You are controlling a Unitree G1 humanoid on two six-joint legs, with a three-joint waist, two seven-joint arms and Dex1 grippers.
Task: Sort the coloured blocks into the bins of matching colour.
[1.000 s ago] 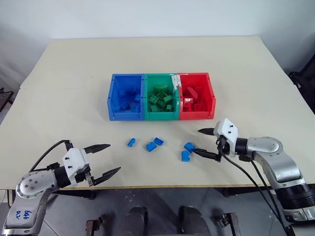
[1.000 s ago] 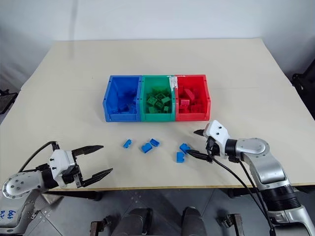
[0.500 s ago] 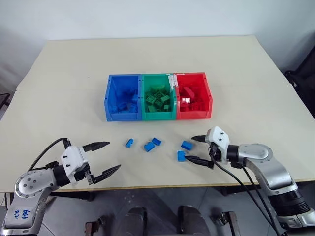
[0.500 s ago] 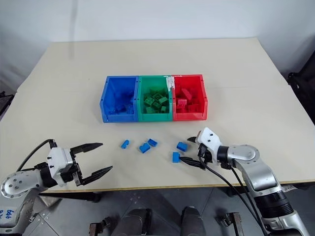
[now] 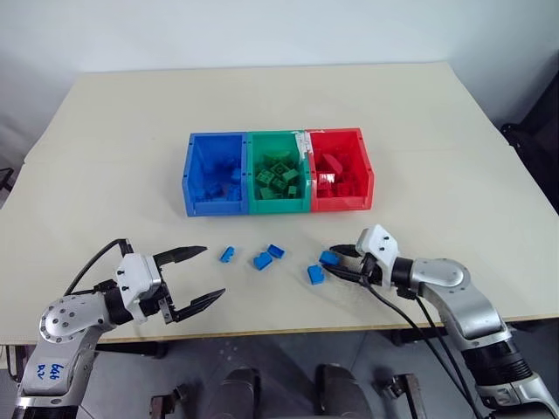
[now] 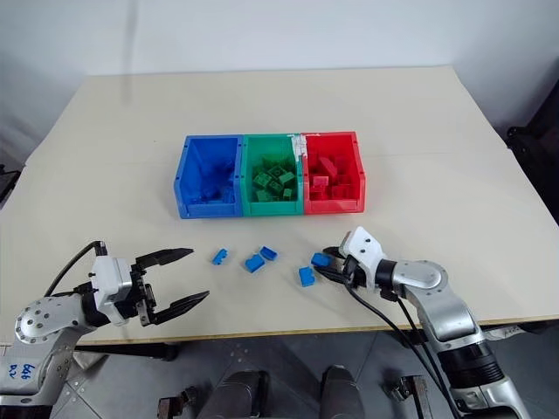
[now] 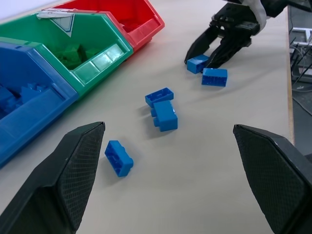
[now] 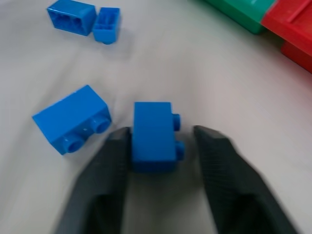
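Observation:
Blue (image 5: 214,175), green (image 5: 278,172) and red (image 5: 341,170) bins stand joined in a row mid-table, each holding bricks of its colour. Several blue blocks lie on the table in front of them: one (image 5: 227,254) to the left, two together (image 5: 262,260) (image 5: 277,251), and two (image 5: 315,274) further right. My right gripper (image 5: 332,260) is shut on a blue block (image 8: 152,131) that rests on the table, one finger against its side and the other at its studs. My left gripper (image 5: 210,272) hovers open near the front left edge, short of the blocks.
The table's front edge (image 5: 288,325) runs just below both grippers. Black cables (image 5: 419,327) hang from the right arm over that edge. A white label (image 5: 306,141) sits on the wall between the green and red bins.
My right gripper slid left to the rightmost block and closed its wide-open fingers around it. My left gripper drifted slightly right, still open. The camera view shifted.

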